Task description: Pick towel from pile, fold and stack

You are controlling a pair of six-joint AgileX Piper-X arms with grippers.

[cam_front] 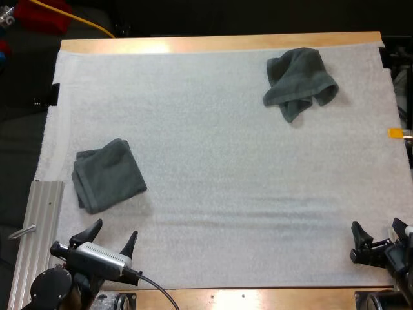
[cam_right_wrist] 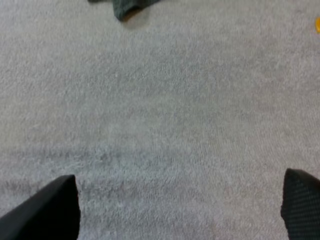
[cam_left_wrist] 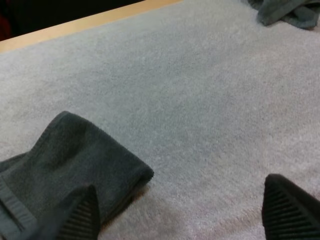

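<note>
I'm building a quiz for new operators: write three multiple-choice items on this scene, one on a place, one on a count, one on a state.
1. Where on the white mat does the crumpled towel lie? A. near left B. far right C. centre
2. How many towels are on the mat? A. one B. two C. three
3. The left end effector is: A. open B. shut on a towel C. shut on nothing
Answers: B, it sits by the mat's far right corner; B, one crumpled, one folded towel; A, its fingers stand apart, gripping nothing.
</note>
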